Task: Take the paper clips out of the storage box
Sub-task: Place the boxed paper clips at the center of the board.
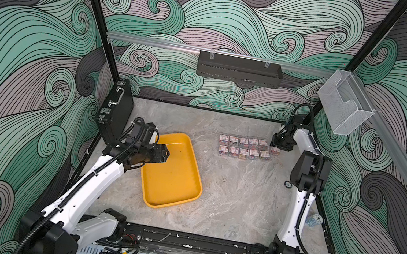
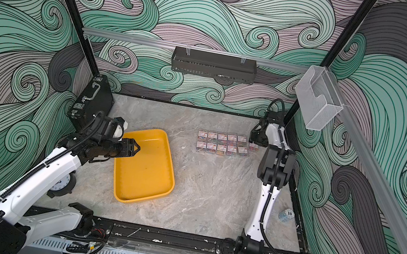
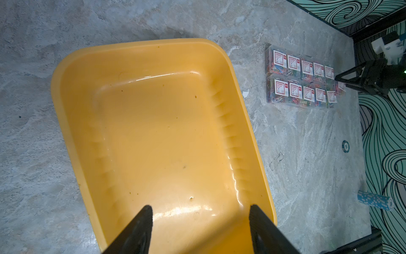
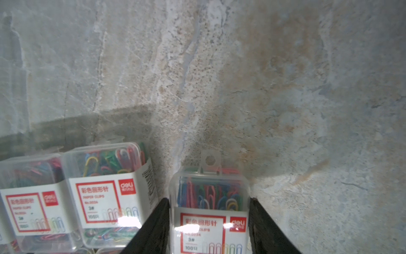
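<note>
The yellow-orange storage box [image 1: 174,173] [image 2: 146,171] [image 3: 153,132] lies on the stone table with nothing inside it. Several clear boxes of paper clips [image 1: 244,147] [image 2: 222,143] [image 3: 301,77] stand in two rows on the table, to the right of it. My left gripper [image 1: 167,153] [image 2: 138,148] [image 3: 200,207] hangs open over the storage box, nothing between its fingers. At the right end of the rows, my right gripper [image 1: 276,147] [image 2: 253,143] [image 4: 208,200] is closing on one paper clip box [image 4: 211,189], fingers at both its sides. Neighbouring boxes [image 4: 103,176] stand close beside it.
A black briefcase [image 1: 115,109] leans at the back left. A black rack [image 1: 239,69] and a white mesh holder [image 1: 345,101] hang on the walls. A stack of blue chips [image 1: 313,219] and a single chip [image 1: 287,184] lie near the right arm. A small clock [image 2: 62,182] sits under the left arm.
</note>
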